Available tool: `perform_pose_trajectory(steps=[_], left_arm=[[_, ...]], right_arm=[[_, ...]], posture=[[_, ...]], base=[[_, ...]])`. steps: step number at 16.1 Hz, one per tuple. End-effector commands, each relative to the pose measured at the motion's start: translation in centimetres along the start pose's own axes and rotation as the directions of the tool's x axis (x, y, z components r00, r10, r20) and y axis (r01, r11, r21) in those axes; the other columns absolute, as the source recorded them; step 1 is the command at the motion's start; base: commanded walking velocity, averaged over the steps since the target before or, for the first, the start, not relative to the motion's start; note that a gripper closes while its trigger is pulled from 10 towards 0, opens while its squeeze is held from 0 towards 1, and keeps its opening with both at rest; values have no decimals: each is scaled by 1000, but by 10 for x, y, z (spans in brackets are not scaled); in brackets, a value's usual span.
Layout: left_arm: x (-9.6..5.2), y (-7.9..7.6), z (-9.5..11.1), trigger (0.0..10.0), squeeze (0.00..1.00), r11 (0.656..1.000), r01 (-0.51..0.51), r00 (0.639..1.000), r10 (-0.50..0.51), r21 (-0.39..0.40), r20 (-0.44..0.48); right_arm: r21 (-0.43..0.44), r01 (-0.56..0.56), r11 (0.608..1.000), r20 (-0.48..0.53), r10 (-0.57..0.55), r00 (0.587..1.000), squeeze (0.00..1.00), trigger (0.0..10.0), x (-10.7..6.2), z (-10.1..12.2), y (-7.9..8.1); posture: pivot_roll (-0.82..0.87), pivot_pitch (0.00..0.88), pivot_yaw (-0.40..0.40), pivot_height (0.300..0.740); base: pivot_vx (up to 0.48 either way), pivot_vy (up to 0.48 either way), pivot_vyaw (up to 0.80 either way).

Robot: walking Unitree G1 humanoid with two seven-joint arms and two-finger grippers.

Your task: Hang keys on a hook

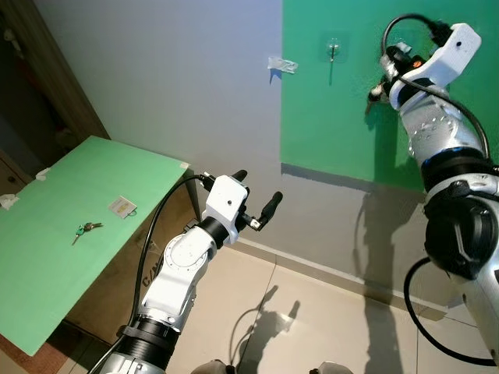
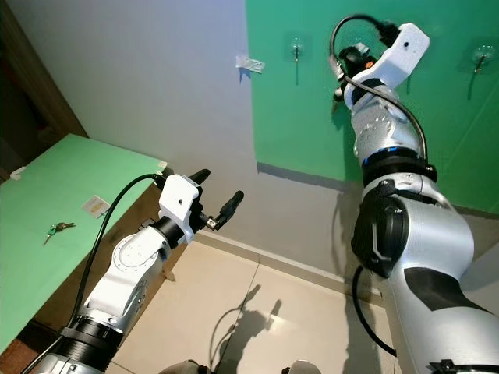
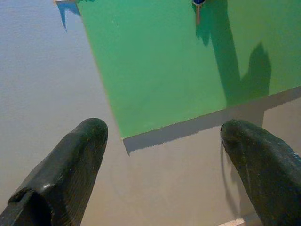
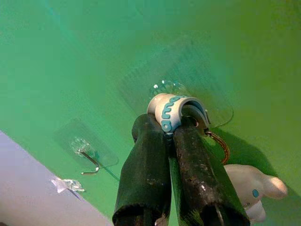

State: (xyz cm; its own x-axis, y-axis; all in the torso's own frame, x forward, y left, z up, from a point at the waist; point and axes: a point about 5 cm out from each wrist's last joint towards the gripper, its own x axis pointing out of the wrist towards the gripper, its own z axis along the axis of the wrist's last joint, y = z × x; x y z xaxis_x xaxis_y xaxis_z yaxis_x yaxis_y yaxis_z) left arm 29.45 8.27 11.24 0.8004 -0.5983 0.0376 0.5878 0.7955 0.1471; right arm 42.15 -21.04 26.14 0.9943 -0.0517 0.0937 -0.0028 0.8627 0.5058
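Left hand (image 1: 257, 200) nearest, black fingers spread, idle above the floor; right hand (image 4: 170, 141) raised at green wall panel (image 1: 327, 117), pinching white-and-teal key strap (image 4: 171, 110) against clear adhesive hook (image 4: 164, 88); strap runs along the fingers, white bunny charm (image 4: 249, 188) dangling; not yet hung; green-tagged keys (image 1: 86, 229) lie mid green tabletop (image 1: 47, 273).

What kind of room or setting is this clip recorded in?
Probably a home room set up for testing: tiled floor, a green sheet on the wall with clear stick-on hooks, and a green-covered table holding keys.
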Motion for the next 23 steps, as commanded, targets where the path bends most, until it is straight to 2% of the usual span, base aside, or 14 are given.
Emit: perform_pose_trajectory(steps=[1, 4, 7, 8, 11, 13, 14, 16, 17, 18, 19, 21, 22, 23], left_arm=[[-3, 4, 2, 10000, 0, 1000, -19, 1000, 19, 10, -3], [-3, 4, 1, 10000, 0, 1000, -22, 1000, 22, 8, -6], [-2, 4, 2, 10000, 0, 1000, -25, 1000, 25, 7, -3], [-2, 4, 2, 10000, 0, 999, -30, 1000, 30, 13, 0], [-3, 4, 1, 10000, 0, 999, -38, 999, 38, 24, -5], [-4, 5, -1, 10000, 0, 997, -65, 998, 65, 31, -17], [-4, 6, -2, 10000, 0, 996, -76, 997, 77, 45, -26], [-6, 7, -4, 10000, 0, 995, -92, 995, 93, 45, -36], [-6, 8, -5, 10000, 0, 995, -96, 994, 97, 42, -39], [-6, 8, -5, 10000, 0, 994, -100, 994, 102, 42, -40], [-7, 8, -7, 10000, 0, 993, -113, 992, 115, 44, -49], [-4, 4, -6, 10000, 0, 992, -113, 992, 115, 49, -51], [-1, 0, -6, 10000, 0, 995, -94, 994, 96, 40, -51], [1, -1, -5, 10000, 0, 996, -84, 995, 85, 32, -50]], right_arm=[[50, 16, 999, -26, -15, 1000, 12, 0, 1, -1, -1], [93, 28, 995, -41, -25, 999, 16, 0, 0, -3, -3], [39, 21, 999, 13, -21, 1000, 0, 0, 1, 5, -1], [-56, -16, 998, 76, 20, 997, 0, 0, 2, 14, 8], [-216, -89, 972, 105, 113, 988, 0, 0, 1, 17, 21], [-355, -113, 928, 86, 153, 984, 0, 0, -2, 9, 18], [-401, -111, 909, 63, 148, 987, 55, 0, -5, 1, 12], [-474, -85, 876, -1, 95, 995, 380, 0, -19, -23, -11], [-486, -86, 870, -24, 85, 996, 502, 0, -25, -32, -17], [-485, -86, 870, -38, 77, 996, 514, 0, -32, -40, -24], [-504, -74, 861, -79, 40, 996, 659, 0, -53, -63, -40], [-514, -49, 857, -106, -7, 994, 635, 0, -88, -96, -58], [-508, -58, 859, -122, -4, 993, 612, 0, -100, -109, -57], [-506, -60, 860, -123, -3, 992, 533, 0, -103, -113, -56]], posture=[[-160, 16, 71, 740], [-160, 16, 69, 740], [-162, 17, 68, 740], [-163, 17, 67, 740], [-162, 20, 60, 740], [-168, 21, 55, 740], [-170, 22, 53, 740], [-180, 17, 52, 740], [-184, 15, 53, 740], [-184, 15, 53, 740], [-205, 2, 73, 740], [-221, 0, 93, 740], [-227, 0, 98, 740], [-231, 0, 104, 740]], base=[[0, 0, 0], [0, 0, 0], [0, 0, 0], [0, 0, 0], [0, 0, 0], [0, 0, 0], [0, 0, 0], [0, 0, 0], [0, 0, 0], [0, 0, 0], [0, 0, 0], [0, 0, 0], [0, 0, 0], [0, 0, 0]])
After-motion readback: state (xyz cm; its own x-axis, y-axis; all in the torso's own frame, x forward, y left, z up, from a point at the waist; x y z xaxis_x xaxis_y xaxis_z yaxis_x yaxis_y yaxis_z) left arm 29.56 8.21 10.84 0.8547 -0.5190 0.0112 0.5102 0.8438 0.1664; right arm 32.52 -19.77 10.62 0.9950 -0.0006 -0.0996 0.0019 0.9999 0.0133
